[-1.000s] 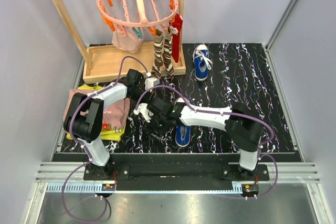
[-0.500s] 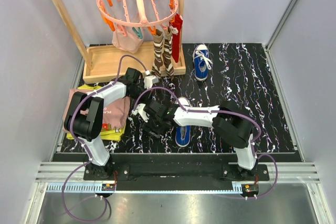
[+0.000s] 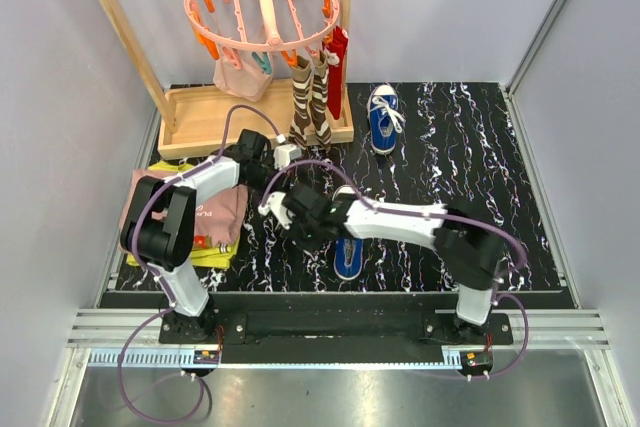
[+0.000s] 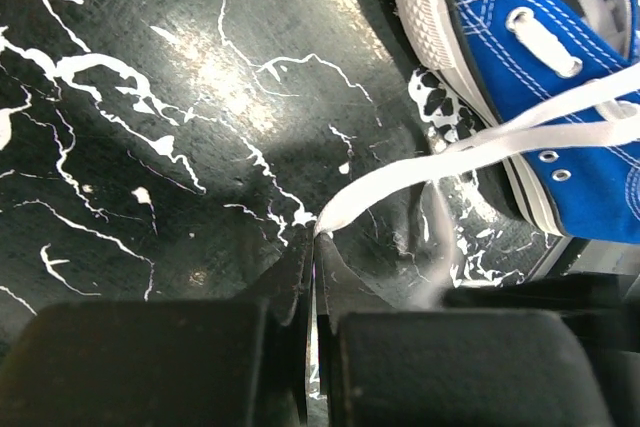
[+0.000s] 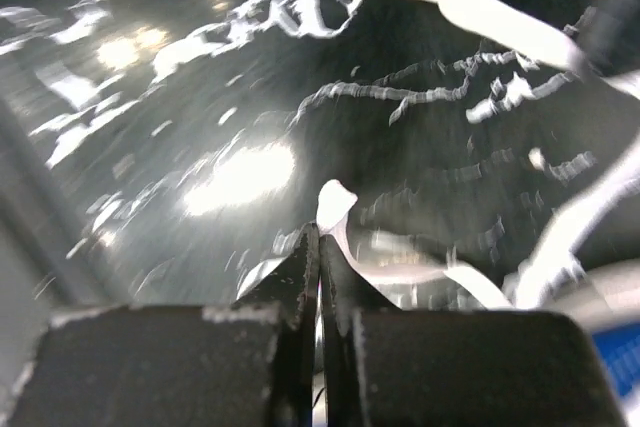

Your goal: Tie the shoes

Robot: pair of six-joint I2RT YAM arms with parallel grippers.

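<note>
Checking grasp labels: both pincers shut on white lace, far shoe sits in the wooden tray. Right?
No. The far shoe sits on the black mat, beside the wooden tray; the top view shows it. The left pincer and right pincer are each shut on white lace.

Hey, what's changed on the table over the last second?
The right gripper moved away from the arm bases, toward the left gripper, and closed on a lace end of the near shoe. The left gripper stayed shut on the other lace end; the far shoe and hanging socks did not move.
</note>
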